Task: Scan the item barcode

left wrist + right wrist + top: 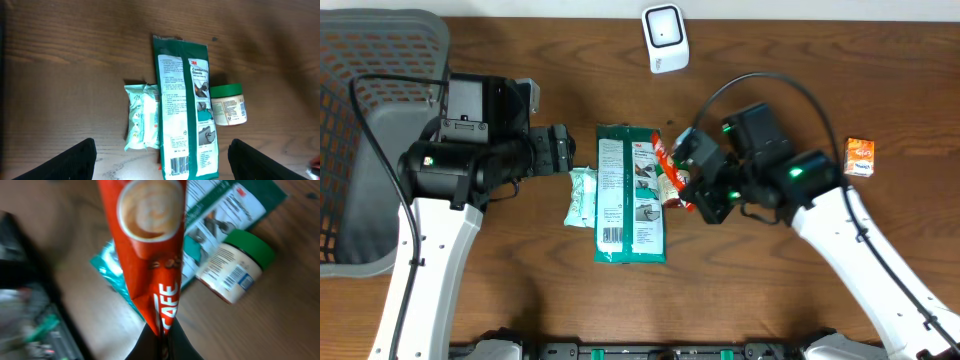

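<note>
Sachet [150, 245] stands lengthwise, bottom centre to top of the wrist view, pinched by the right claw [162, 335]. Left claw [165, 160] hovers wide.

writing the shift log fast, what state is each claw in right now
Left claw: open, holding nothing.
Right claw: closed on the red coffee sachet.

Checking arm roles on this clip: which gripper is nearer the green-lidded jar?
Right. The right gripper, shut on the red coffee sachet, hangs just beside the green-lidded jar. The left gripper, open, sits across the green glove pack from it.
</note>
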